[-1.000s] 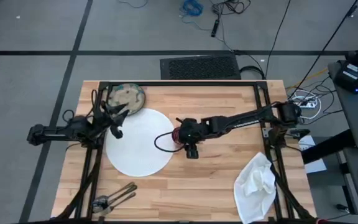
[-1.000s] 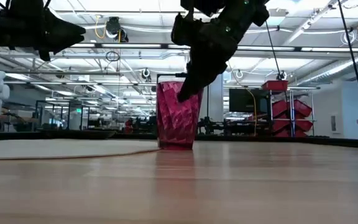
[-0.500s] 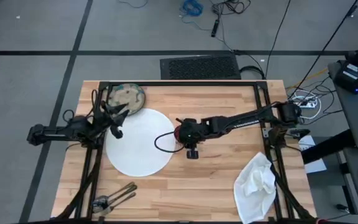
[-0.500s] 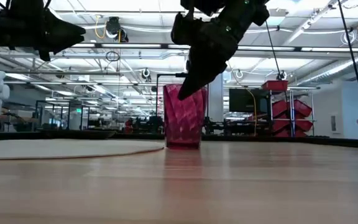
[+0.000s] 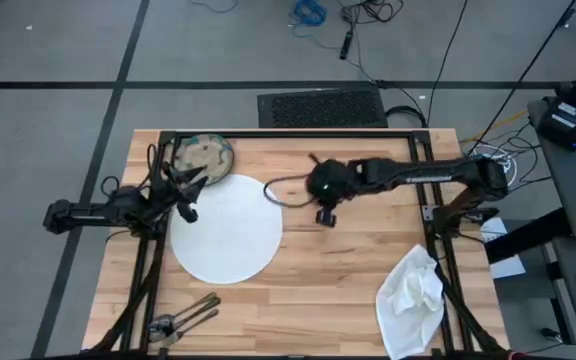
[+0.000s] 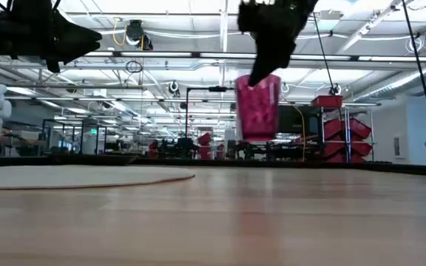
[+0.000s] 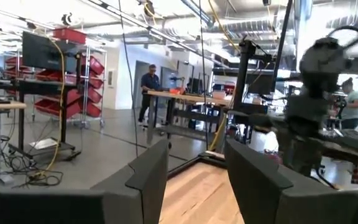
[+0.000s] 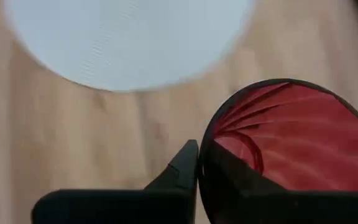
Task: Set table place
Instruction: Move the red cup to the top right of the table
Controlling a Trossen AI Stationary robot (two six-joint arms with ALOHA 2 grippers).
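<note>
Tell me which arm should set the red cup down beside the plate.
Right. The right hand already holds the red cup lifted off the table near the plate; the left hand hangs open over the plate's far side.

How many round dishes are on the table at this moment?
2. The big white plate lies on the table's left half; the smaller speckled bowl sits at the far left corner, touching the plate's rim. None seems hidden.

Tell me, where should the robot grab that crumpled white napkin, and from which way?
Best guess: pinch the napkin at its raised, bunched-up middle, coming straight down from above. It lies in a crumpled heap near the table's corner on the robot's right, so folds stick up for fingers to close on, while its flat edges hug the wood. The right pincer is busy, shut on the red cup.
</note>
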